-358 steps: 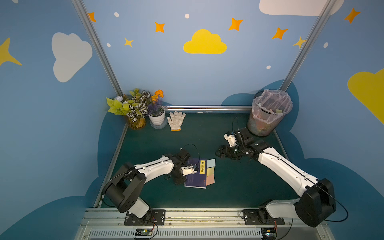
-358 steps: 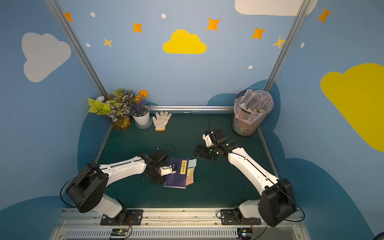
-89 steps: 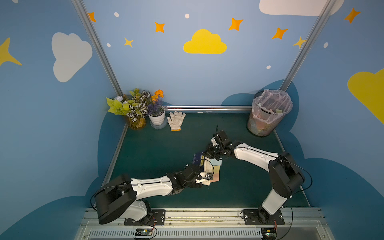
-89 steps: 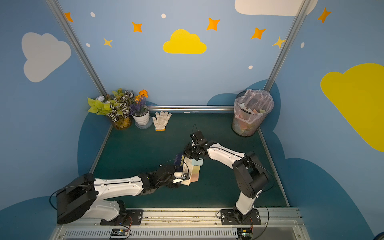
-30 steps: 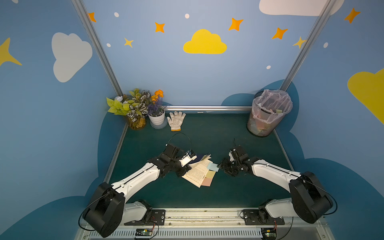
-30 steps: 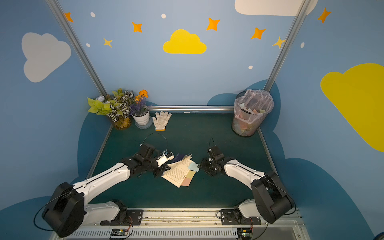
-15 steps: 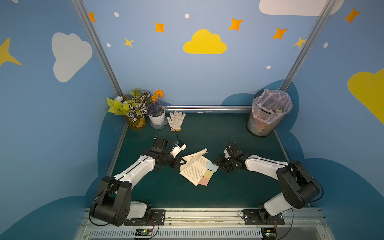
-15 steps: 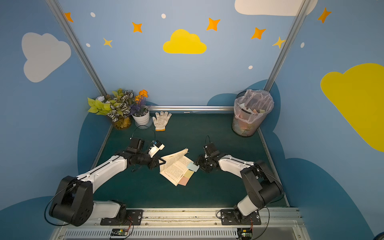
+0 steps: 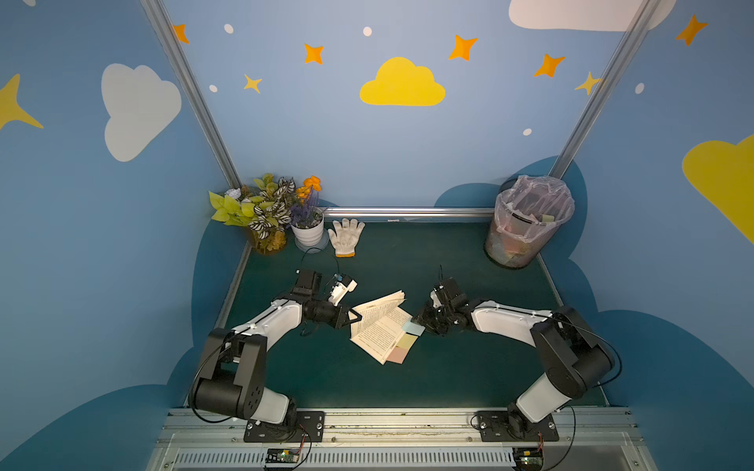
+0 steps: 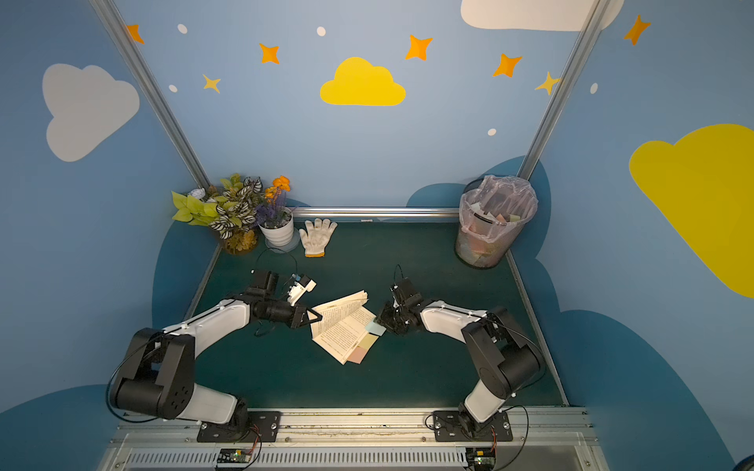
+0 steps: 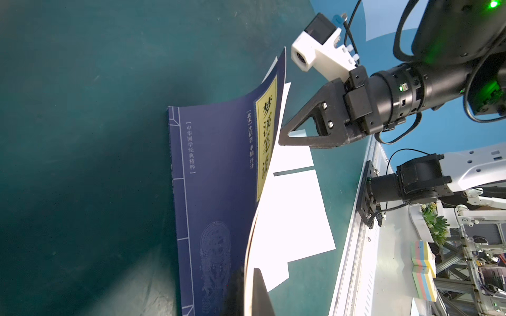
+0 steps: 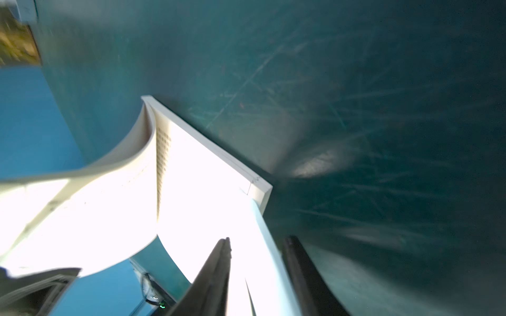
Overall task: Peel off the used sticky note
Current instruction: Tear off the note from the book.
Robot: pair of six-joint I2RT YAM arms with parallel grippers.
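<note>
- The blue sticky note (image 9: 413, 327) sits on the open book (image 9: 377, 332), at the page edge nearest the right arm.
- Right fingers (image 12: 213, 279) straddle it, gap narrow; pinch only its free edge, peel slowly.
- Left fingers (image 11: 234, 295) clamp the lifted leaves, steadying the book on the tabletop (image 9: 449, 367).

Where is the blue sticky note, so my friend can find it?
Find the open book in the middle of the green table. Three sticky notes poke out along its edge facing the right gripper. The blue note is nearest that gripper; its neighbours are a yellow note and a pink note.
</note>
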